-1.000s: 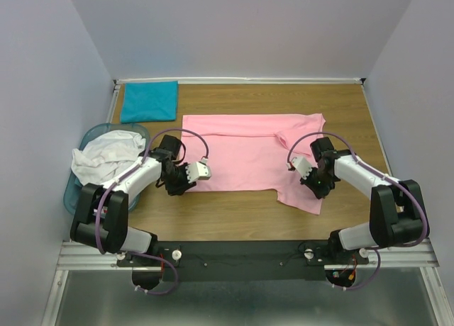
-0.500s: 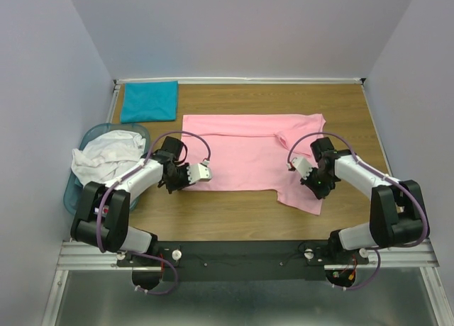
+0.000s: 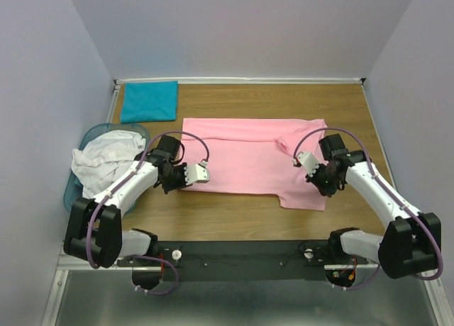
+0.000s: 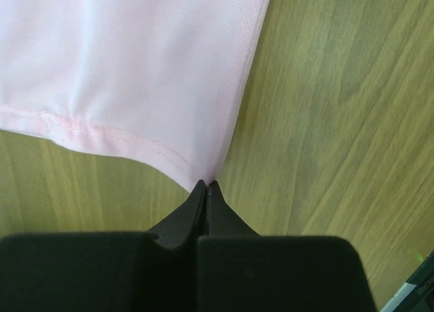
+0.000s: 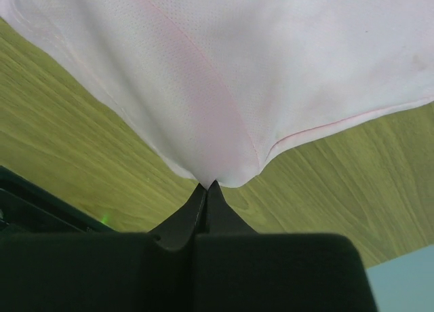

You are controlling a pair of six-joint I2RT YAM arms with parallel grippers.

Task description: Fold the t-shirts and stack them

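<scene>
At the near left corner of the pink t-shirt, the left gripper is pinched tight on the stitched hem, its black tapered fingers meeting at a point. At the shirt's near right corner, the right gripper is likewise clamped on a corner of the fine-meshed cloth. The shirt lies spread flat, a broad soft rectangle on the wood-grain table. Beyond its far left corner sits a folded teal t-shirt. Left of the pink shirt, crumpled white t-shirts fill a translucent blue basket.
</scene>
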